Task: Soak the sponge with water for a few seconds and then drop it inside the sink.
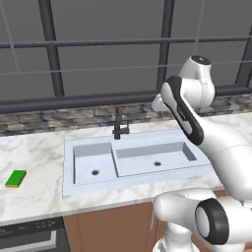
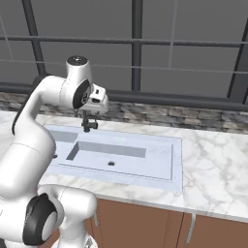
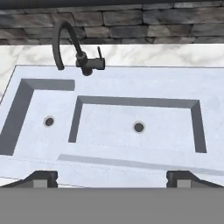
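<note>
1. The sponge (image 1: 16,178) lies flat on the marble counter (image 1: 34,157), green side up, well apart from the sink (image 1: 135,174) and out at about nine o'clock from it in the left base view.
2. The sink is a pale double basin: a small basin (image 1: 93,165) on the left and a wider basin (image 1: 156,158) on the right, each with a dark round drain.
3. The black faucet (image 1: 119,125) stands at the sink's twelve o'clock edge, just behind the divider between the basins (from the hand view its spout curves over toward the small basin).
4. The gripper (image 3: 112,178) hangs above the sink; its two dark fingertips (image 3: 43,178) stand wide apart at the bottom of the hand view, with nothing between them.
5. The hand (image 2: 97,101) sits high over the sink's front side, well short of the faucet and the stone backsplash (image 2: 169,116).
6. Behind the counter runs a dark-framed window (image 1: 108,49).
</note>
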You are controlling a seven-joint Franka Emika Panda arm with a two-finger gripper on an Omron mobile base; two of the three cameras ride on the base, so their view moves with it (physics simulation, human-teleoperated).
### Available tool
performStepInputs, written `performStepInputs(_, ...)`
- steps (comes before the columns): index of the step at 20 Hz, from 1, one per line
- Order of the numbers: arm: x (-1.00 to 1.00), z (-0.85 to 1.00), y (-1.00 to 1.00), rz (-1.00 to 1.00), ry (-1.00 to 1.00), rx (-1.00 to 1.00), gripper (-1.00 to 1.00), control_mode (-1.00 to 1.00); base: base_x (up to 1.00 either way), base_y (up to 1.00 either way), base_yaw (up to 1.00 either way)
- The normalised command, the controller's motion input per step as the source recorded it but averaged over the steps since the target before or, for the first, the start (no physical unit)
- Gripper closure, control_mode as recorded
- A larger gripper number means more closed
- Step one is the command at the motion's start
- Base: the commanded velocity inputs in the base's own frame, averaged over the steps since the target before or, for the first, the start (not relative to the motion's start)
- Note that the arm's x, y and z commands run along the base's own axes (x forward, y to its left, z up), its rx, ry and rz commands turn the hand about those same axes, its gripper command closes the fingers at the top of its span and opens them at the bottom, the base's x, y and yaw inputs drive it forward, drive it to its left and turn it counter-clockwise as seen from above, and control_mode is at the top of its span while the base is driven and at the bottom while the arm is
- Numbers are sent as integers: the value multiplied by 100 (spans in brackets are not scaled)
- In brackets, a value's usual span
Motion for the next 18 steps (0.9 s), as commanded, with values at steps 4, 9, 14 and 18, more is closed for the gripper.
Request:
performStepInputs(4,23,0,0,4,-5,1,-100,-100,0,0,0)
performStepInputs(9,19,-5,0,4,-5,3,-100,-100,0,0,0)
performStepInputs(14,2,-18,3,1,-7,6,-100,-100,0,0,0)
performStepInputs(18,-16,-22,4,0,-10,5,-100,-100,0,0,0)
